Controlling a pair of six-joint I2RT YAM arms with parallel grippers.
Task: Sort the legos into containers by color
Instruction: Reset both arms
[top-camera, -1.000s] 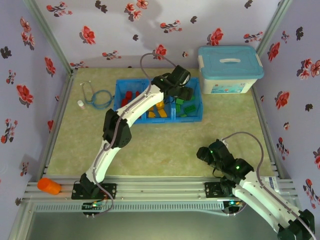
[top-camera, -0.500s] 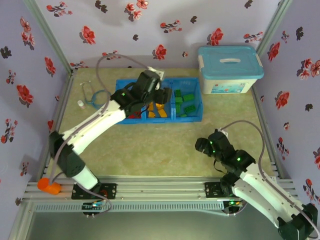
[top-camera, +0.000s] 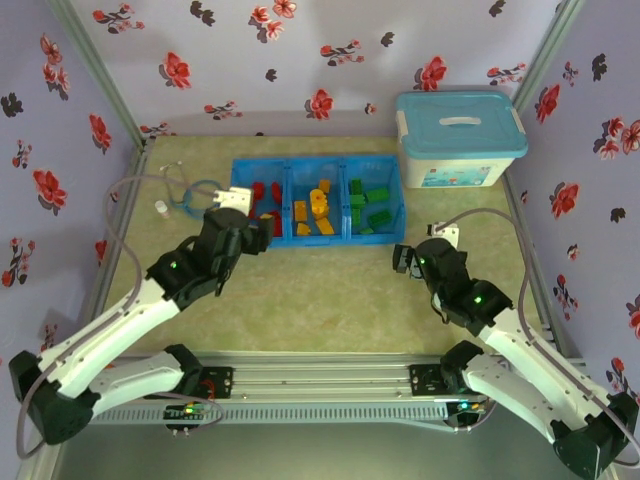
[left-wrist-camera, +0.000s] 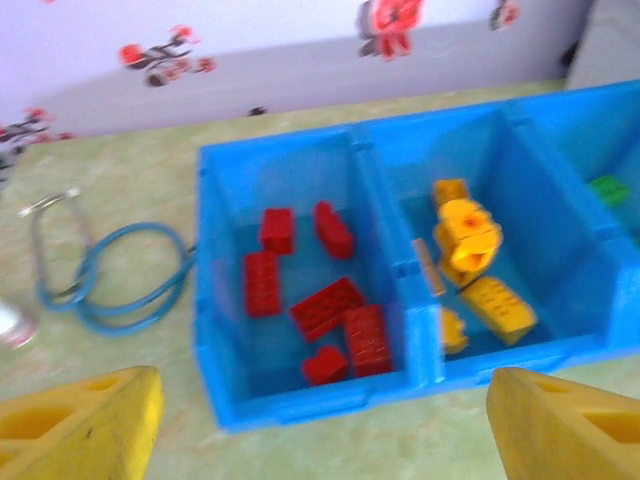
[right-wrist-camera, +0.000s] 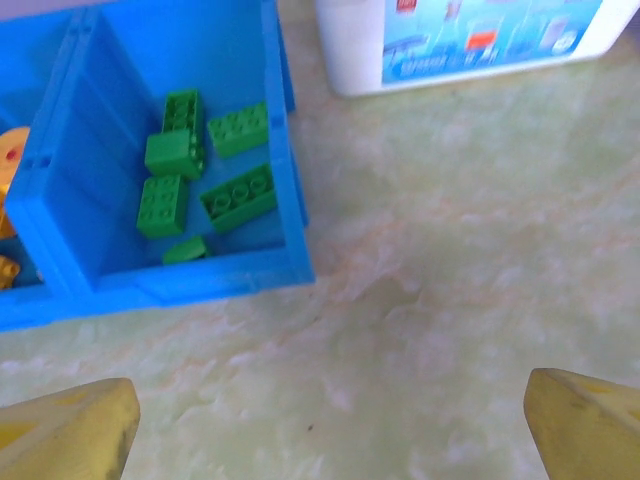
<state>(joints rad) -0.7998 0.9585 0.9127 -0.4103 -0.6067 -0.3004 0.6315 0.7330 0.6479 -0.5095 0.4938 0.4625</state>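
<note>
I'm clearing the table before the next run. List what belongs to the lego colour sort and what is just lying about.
Belongs to the job:
- red legos
- yellow-orange legos
- green legos
- blue tray with three compartments

Just lying about:
- stethoscope, left of the tray
- small white bottle, beside the stethoscope
- white box with light-blue lid, right of the tray

Stethoscope, lidded white box

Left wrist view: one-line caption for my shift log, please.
Open left gripper facing the blue tray: red legos in its left compartment, yellow-orange legos in the middle one, stethoscope alongside.
</note>
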